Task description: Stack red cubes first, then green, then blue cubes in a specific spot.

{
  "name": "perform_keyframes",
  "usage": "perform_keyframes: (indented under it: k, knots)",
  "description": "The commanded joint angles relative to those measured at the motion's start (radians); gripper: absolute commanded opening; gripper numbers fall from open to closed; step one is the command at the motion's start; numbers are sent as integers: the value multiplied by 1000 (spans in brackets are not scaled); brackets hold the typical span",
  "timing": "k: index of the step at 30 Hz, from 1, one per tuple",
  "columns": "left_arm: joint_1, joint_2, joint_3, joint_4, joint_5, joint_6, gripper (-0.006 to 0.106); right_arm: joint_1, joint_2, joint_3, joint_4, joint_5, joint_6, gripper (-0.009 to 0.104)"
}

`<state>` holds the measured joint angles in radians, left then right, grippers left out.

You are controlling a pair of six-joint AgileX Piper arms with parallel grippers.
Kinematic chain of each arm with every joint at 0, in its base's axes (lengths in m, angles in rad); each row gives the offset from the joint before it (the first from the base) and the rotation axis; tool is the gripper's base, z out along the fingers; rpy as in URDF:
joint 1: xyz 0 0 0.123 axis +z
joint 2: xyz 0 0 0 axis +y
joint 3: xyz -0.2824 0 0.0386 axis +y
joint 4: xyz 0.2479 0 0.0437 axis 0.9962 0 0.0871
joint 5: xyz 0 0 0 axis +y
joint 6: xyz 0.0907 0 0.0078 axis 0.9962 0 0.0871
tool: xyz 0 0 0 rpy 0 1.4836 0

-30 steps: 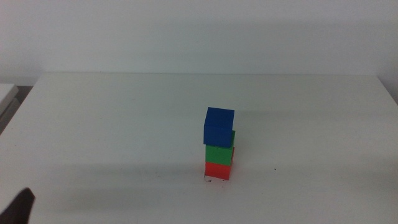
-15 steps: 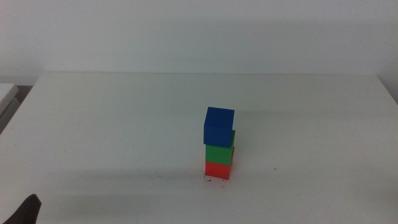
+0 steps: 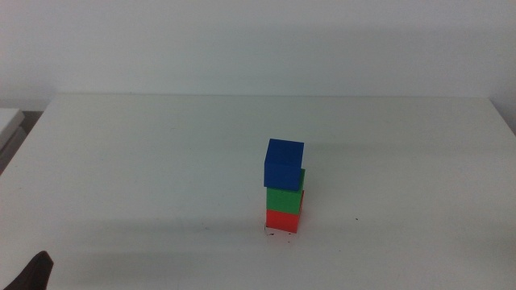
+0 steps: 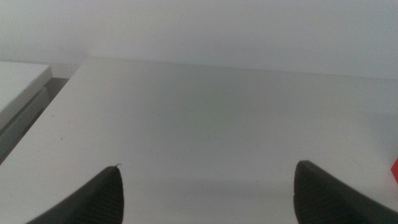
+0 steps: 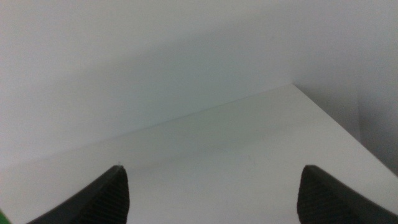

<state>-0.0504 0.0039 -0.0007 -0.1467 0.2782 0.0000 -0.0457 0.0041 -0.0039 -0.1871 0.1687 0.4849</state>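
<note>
In the middle view a three-cube tower stands slightly right of the table's centre. The red cube (image 3: 282,220) is at the bottom, the green cube (image 3: 285,196) on it, and the blue cube (image 3: 284,163) on top, shifted a little to the left. Faint black marks of the specific spot (image 3: 276,234) show at the red cube's front edge. Nothing touches the tower. My left gripper (image 4: 208,199) is open and empty, and only its dark tip (image 3: 37,272) shows at the bottom left corner. My right gripper (image 5: 211,199) is open, empty and outside the middle view.
A lone dark speck (image 3: 355,218) lies right of the tower. A white shelf-like surface (image 3: 8,121) sits beyond the table's left edge (image 4: 37,124). A red sliver (image 4: 395,171) shows at the edge of the left wrist view.
The left gripper's tip has moved slightly right and down in the middle view. The tower has not moved.
</note>
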Motion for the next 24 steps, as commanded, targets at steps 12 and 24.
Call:
perform_keyframes:
  k: [12,24]
  knots:
    - [0,-4,1,-1,-15,0,94,25,-4,4,86,-7,-475,88]
    - [0,-4,1,-1,-18,0,94,24,-4,4,86,-10,-471,87]
